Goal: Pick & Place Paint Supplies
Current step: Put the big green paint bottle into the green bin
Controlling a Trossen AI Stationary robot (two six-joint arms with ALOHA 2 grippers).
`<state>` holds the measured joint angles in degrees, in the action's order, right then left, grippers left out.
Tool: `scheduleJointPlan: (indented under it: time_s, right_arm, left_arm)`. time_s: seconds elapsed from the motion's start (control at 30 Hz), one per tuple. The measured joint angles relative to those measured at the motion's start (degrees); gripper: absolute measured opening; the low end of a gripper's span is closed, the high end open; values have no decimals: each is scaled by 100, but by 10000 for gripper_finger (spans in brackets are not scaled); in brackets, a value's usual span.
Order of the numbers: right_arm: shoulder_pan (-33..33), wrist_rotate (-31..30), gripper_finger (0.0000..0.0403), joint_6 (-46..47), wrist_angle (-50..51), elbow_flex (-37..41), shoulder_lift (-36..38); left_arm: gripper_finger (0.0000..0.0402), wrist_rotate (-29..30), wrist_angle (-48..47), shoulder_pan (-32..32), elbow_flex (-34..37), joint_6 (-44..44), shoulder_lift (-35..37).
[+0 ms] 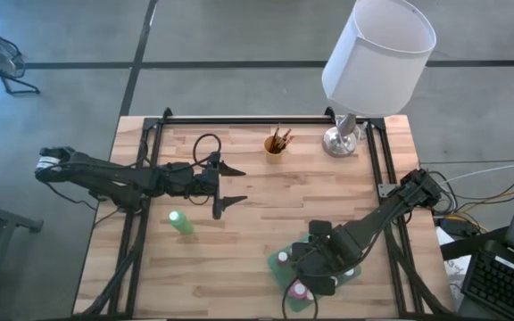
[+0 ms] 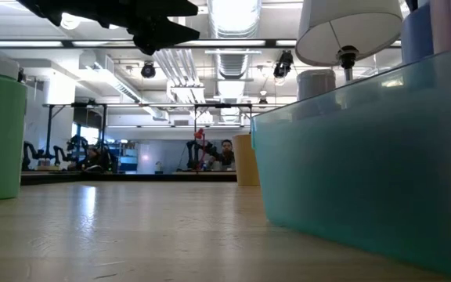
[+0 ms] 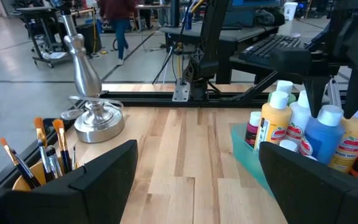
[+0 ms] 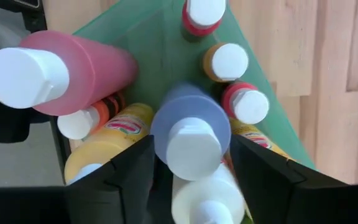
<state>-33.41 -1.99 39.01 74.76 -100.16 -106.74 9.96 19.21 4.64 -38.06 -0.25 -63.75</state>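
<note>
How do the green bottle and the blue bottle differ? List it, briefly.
The green bottle stands alone on the bare table; the blue bottle is packed in the tray among other bottles. One body is green, the other blue. Both have white caps.

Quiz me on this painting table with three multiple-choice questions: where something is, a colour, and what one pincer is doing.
1. Where is the brush cup?
A. beside the lamp base
B. inside the tray
C. on the floor

2. What colour is the lone bottle on the bare wood?
A. red
B. green
C. black

3. How is the left pincer?
A. clamped on a brush
B. open, holding nothing
C. inside the tray

Answers: 1 A, the high view shows it near the lamp. 2 B, plainly green. 3 B, its fingers stand apart over bare table.
</note>
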Motion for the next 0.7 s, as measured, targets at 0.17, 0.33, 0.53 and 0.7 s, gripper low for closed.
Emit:
scheduleJointPlan:
  time_s: [0.17, 0.33, 0.53, 0.7]
  right_arm:
    - [33, 349, 227, 115, 61, -69, 25]
    - [45, 345, 238, 97, 216, -408, 39]
    - [46, -78, 234, -172, 308, -915, 61]
    - [50, -620, 220, -658, 213, -1263, 61]
  left_arm:
    - [339, 0, -9, 0, 0, 0, 0]
    - [339, 0, -9, -1, 0, -42, 0]
    - [339, 0, -60, -1, 0, -70, 0]
    - [339, -32, -656, 0, -82, -113, 13]
